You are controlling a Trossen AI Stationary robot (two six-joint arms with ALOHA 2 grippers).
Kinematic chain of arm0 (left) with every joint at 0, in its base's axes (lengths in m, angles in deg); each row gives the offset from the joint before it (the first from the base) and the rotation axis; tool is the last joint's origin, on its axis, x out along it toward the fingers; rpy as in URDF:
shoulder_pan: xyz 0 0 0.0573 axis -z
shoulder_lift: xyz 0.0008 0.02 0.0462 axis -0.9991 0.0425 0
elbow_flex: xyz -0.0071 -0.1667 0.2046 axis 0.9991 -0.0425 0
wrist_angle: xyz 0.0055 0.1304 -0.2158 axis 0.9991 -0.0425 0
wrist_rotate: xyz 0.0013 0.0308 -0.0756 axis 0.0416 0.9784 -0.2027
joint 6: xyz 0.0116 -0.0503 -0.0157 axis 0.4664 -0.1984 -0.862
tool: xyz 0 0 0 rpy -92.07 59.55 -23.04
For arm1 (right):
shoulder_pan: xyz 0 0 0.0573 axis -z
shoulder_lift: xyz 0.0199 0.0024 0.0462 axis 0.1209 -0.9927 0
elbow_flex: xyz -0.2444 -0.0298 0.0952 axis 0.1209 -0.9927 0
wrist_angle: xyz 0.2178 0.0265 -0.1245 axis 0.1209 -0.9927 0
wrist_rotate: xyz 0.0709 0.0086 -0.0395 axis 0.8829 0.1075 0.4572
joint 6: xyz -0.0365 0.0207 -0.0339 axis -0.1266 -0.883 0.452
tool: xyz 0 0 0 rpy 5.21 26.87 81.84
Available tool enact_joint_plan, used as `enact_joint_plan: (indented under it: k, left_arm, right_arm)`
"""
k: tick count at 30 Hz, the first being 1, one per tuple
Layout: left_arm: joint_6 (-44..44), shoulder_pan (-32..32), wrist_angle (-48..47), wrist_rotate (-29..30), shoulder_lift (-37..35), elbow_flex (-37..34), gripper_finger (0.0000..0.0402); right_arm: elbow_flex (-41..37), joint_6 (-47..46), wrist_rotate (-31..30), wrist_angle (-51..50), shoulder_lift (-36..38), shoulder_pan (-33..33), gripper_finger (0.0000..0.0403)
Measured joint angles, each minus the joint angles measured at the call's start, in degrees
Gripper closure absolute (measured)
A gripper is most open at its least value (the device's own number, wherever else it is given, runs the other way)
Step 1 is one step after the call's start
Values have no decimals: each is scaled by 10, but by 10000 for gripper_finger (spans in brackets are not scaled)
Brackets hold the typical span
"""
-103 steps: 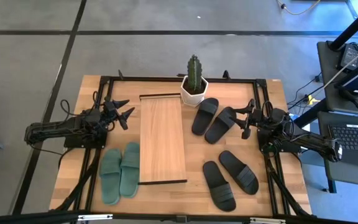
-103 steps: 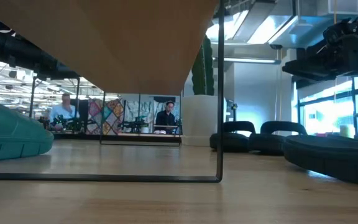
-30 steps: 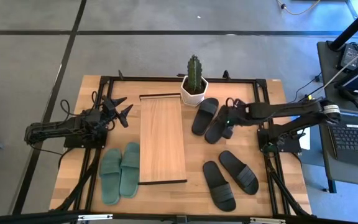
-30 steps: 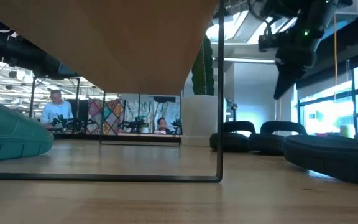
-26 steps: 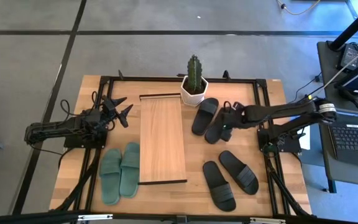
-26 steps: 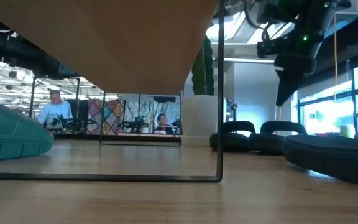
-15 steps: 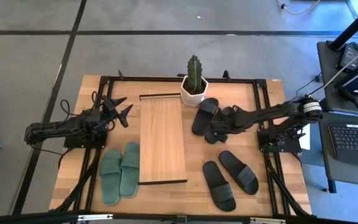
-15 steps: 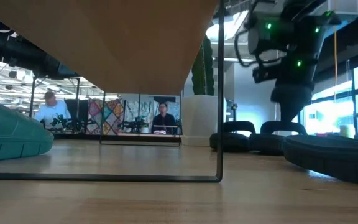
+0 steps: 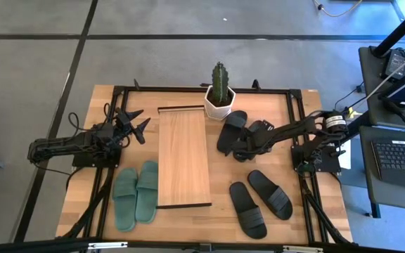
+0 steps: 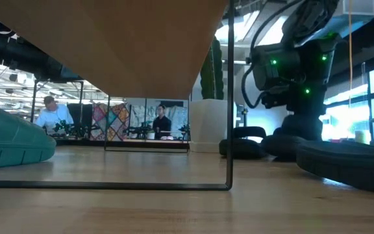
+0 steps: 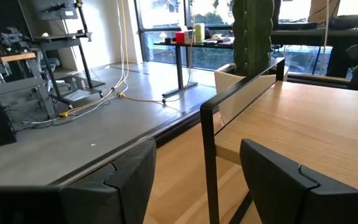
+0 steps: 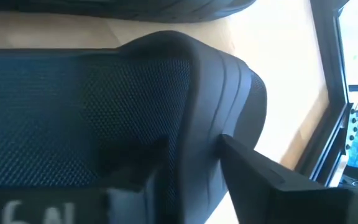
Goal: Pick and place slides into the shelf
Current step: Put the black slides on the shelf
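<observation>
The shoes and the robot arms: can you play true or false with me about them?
1. The muted green pair of slide sandals lies on top of the low wooden-topped shelf. False: it lies on the table beside the shelf.
2. The right gripper is down at a black slide sandal near the cactus in a white pot. True.
3. The left gripper holds a sandal. False: it is open and empty.
4. Four black sandals are in view. True.
</observation>
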Motion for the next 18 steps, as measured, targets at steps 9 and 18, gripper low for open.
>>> enact_joint_plan:
  k: [9,18]
  left_arm:
    - [0,0,0,0,0,0,177]
    - [0,0,0,0,0,0,177]
  right_arm:
    - [0,16,2,-3,4,-1,388]
    - [31,22,26,-66,3,-1,390]
